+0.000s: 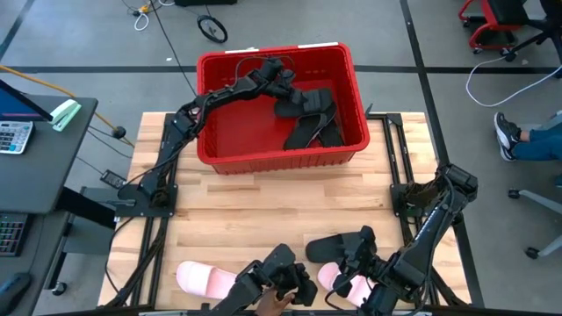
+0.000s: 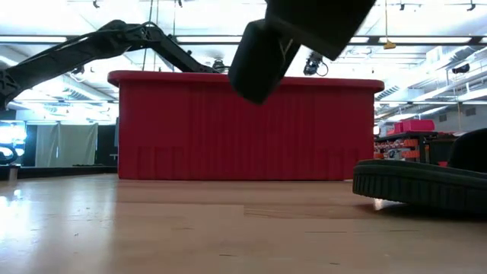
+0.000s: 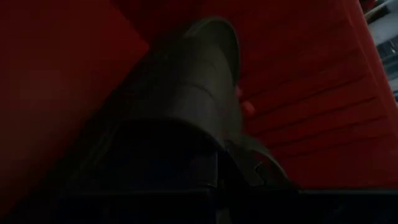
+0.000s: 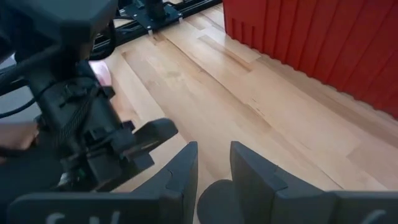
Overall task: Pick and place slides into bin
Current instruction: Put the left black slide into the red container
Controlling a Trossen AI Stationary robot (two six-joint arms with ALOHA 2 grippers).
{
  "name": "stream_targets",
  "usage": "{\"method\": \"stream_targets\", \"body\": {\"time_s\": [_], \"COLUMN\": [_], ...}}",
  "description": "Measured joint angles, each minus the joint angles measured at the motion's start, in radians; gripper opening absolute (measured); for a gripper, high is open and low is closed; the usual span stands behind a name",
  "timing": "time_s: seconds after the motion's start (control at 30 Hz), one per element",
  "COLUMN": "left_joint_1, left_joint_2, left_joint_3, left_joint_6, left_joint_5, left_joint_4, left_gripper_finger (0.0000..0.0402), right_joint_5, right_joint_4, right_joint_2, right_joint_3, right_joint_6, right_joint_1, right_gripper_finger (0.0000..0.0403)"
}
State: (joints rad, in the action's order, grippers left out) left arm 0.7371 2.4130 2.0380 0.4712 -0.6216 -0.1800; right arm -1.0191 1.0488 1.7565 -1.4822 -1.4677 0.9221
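The left gripper [image 1: 279, 72] reaches into the red bin [image 1: 263, 158] at the table's far side, and its wrist view shows a black slide [image 3: 186, 93] right against its fingers, so it seems clamped on that slide. Two more black slides [image 1: 312, 118] lie inside the bin. The right gripper [image 1: 356, 250] hovers near the table's [image 1: 281, 202] front edge with its fingers a narrow gap apart, empty, above a black slide [image 1: 329, 247] and a pink slide [image 1: 338, 279]; another pink slide [image 1: 204, 279] lies to the left.
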Motion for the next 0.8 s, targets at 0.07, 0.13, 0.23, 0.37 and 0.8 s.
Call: {"method": "stream_targets", "body": {"time_s": [0.07, 0.13, 0.23, 0.37, 0.8], "left_joint_1": [-0.004, -0.004, -0.006, -0.007, -0.003], "left_joint_2": [0.000, 0.001, 0.002, 0.002, 0.002], "left_joint_3": [0.000, 0.000, 0.000, -0.001, -0.002], "left_joint_6": [0.019, 0.015, -0.011, -0.011, -0.011], "left_joint_5": [0.000, -0.002, 0.015, 0.094, 0.169], "left_joint_4": [-0.003, -0.005, 0.003, 0.017, 0.058], "left_gripper_finger": [0.0020, 0.0033, 0.0059, 0.0084, 0.0023], "right_joint_5": [0.000, 0.000, 0.000, 0.004, 0.005], "right_joint_4": [0.000, 0.001, 0.001, 0.001, 0.001], "right_joint_2": [0.000, 0.000, 0.000, 0.000, 0.000], "right_joint_3": [0.000, 0.000, 0.000, 0.000, 0.000], "right_joint_6": [0.002, 0.002, 0.002, 0.003, 0.004], "right_joint_1": [-0.005, -0.005, -0.005, -0.005, -0.005], "right_gripper_finger": [0.0100, 0.0100, 0.0100, 0.0100, 0.0100]}}
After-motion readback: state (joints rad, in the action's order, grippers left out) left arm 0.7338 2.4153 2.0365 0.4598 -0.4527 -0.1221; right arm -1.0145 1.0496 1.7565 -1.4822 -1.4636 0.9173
